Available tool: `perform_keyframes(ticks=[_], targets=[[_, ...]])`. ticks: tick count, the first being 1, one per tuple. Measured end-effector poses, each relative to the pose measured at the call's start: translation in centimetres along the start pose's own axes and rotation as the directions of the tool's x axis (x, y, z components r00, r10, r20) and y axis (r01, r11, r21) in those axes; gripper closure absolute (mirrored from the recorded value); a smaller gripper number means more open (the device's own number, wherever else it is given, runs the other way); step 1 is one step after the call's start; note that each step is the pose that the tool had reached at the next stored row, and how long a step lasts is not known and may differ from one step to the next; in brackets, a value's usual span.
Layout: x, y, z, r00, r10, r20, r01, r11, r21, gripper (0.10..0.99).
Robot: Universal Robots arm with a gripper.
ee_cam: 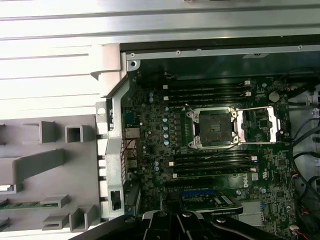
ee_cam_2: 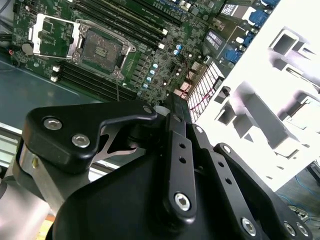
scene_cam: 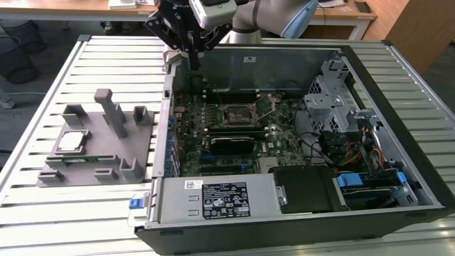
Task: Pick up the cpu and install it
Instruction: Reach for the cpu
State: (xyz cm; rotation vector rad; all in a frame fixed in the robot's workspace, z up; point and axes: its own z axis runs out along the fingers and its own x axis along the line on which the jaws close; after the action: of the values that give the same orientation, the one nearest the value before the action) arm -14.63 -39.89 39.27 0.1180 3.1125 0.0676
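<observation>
The cpu [scene_cam: 71, 141] lies flat, silvery top up, in a pocket of the grey holder [scene_cam: 92, 173] on the exterior view's left, outside the computer case. My gripper [scene_cam: 193, 65] hangs above the case's back left corner, far from the cpu, its fingers shut together with nothing between them. In both wrist views its black linkage [ee_cam_2: 175, 150] [ee_cam: 175, 220] fills the near edge. The empty black socket [scene_cam: 238, 113] [ee_cam_2: 102, 50] [ee_cam: 215, 127] sits mid-motherboard with its metal frame [ee_cam: 260, 125] flipped open beside it.
A green memory stick [scene_cam: 80, 159] [ee_cam: 20, 204] lies in the holder near the cpu, among upright grey posts [scene_cam: 110, 109]. Inside the open case [scene_cam: 419, 160] are a power supply [scene_cam: 213, 197], a metal drive cage [scene_cam: 334, 101] and cables. All rests on a slatted table [scene_cam: 106, 58].
</observation>
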Motion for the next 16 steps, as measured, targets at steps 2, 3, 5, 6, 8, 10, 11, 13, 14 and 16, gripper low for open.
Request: perform_keyframes(ticks=[2,3,5,6,8,10,11,13,14,16], targets=[[0.07,0.00,0.00,1.0000,0.000,0.0000,0.000,1.0000,0.000,0.980],[0.11,-0.01,0.00,1.0000,0.000,0.0000,0.000,1.0000,0.000,0.980],[0.17,-0.01,0.00,1.0000,0.000,0.0000,0.000,1.0000,0.000,0.980],[0.21,-0.02,0.00,1.0000,0.000,0.0000,0.000,1.0000,0.000,0.980],[0.31,-0.02,0.00,1.0000,0.000,0.0000,0.000,1.0000,0.000,0.980],[0.41,-0.03,0.00,1.0000,0.000,0.0000,0.000,1.0000,0.000,0.980],[0.47,-0.04,-0.01,1.0000,0.000,0.0000,0.000,1.0000,0.000,0.980],[0.58,-0.05,-0.01,1.0000,0.000,0.0000,0.000,1.0000,0.000,0.980],[0.65,-0.05,-0.01,1.0000,0.000,0.0000,0.000,1.0000,0.000,0.980],[0.77,-0.06,-0.01,1.0000,0.000,0.0000,0.000,1.0000,0.000,0.980]])
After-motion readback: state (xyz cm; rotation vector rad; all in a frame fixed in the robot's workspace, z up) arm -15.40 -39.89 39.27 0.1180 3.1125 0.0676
